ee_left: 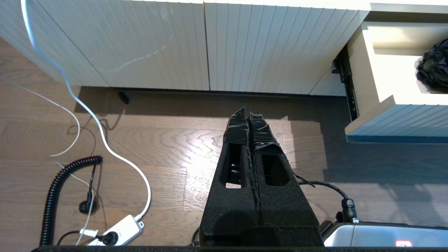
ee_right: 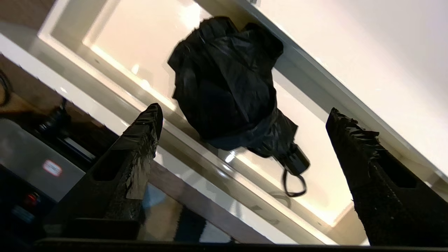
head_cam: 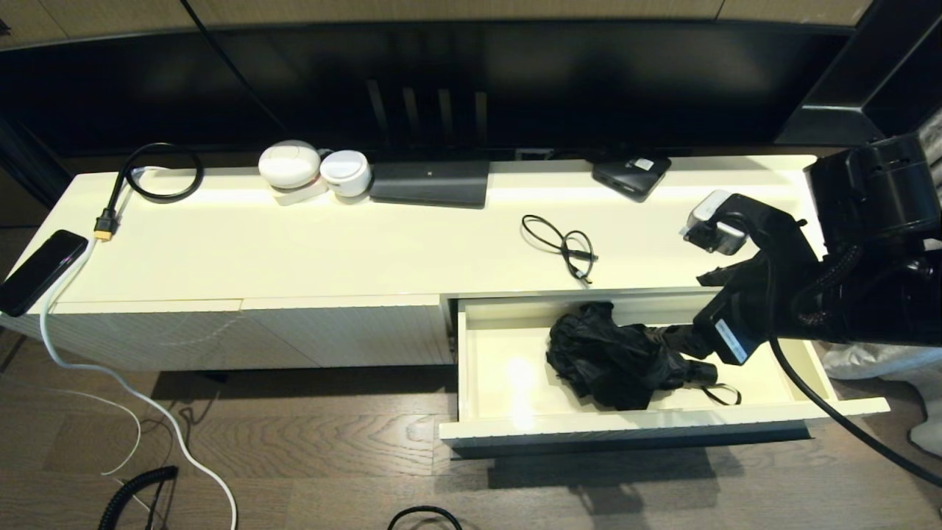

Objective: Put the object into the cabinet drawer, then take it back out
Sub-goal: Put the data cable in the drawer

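The left pincer, fingers pressed together and empty, hangs parked over the floor. The folded black umbrella lies in the cabinet drawer, long axis nine-to-three, handle toward three o'clock. The right pincer, spread wide and empty, is nearer, with the umbrella at its nine o'clock in the head view.

Three views sharing the open drawer

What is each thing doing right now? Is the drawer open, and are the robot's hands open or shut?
cabinet drawer: pulled open.
folded black umbrella: lying loose inside the drawer, collapsed, strap at its handle end.
right gripper: open, fingers spread wide above the umbrella, holding nothing.
left gripper: shut, empty, parked over the floor.
ribbed front panels: closed.
phone: lying flat at the cabinet top's left end.
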